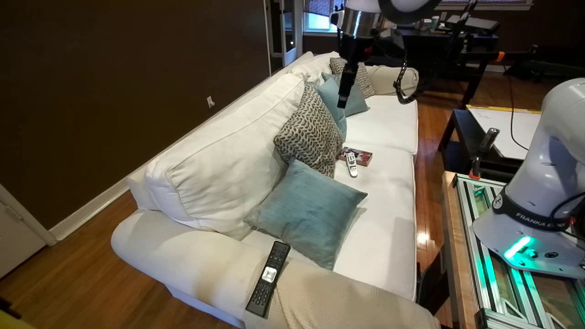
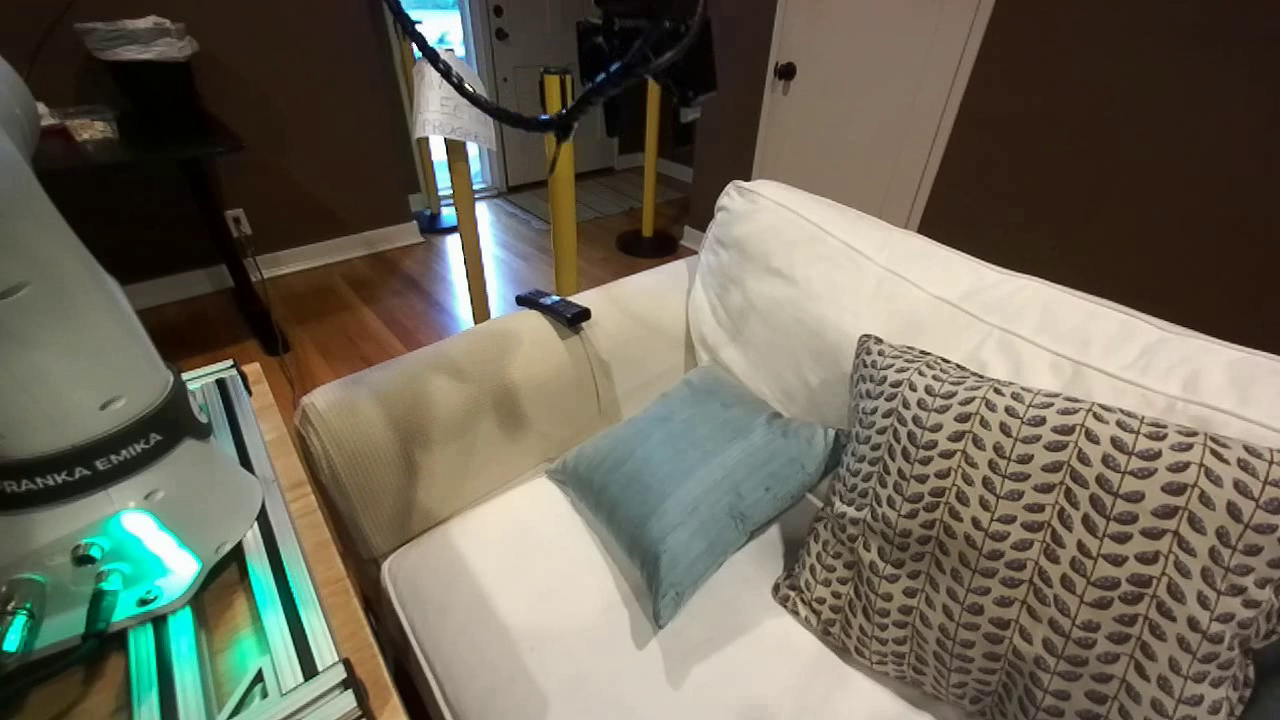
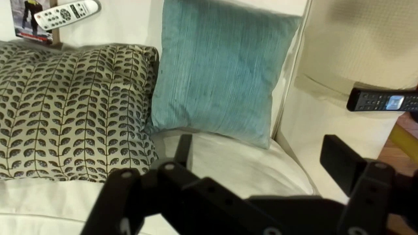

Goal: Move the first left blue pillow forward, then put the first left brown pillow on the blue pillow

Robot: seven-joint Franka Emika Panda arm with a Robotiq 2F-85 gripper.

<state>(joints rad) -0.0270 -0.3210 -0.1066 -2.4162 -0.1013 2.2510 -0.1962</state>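
The blue pillow (image 1: 313, 208) lies tilted on the sofa seat near the sofa arm. It also shows in an exterior view (image 2: 700, 485) and in the wrist view (image 3: 218, 71). The brown pillow (image 1: 313, 130), with its leaf-like print, leans on the sofa back beside it, and shows in an exterior view (image 2: 1050, 545) and at the left of the wrist view (image 3: 78, 114). My gripper (image 3: 261, 151) is open and empty, with its fingers wide apart. In an exterior view it hangs (image 1: 346, 91) in the air above the sofa, pointing down, apart from both pillows.
A black remote (image 1: 268, 278) lies on the sofa arm (image 2: 450, 410). A white remote (image 1: 351, 164) rests against a book or box (image 1: 364, 156) on the seat. More teal pillows (image 1: 356, 98) and another patterned pillow (image 1: 363, 80) stand farther along. White back cushions (image 1: 228, 151) line the back.
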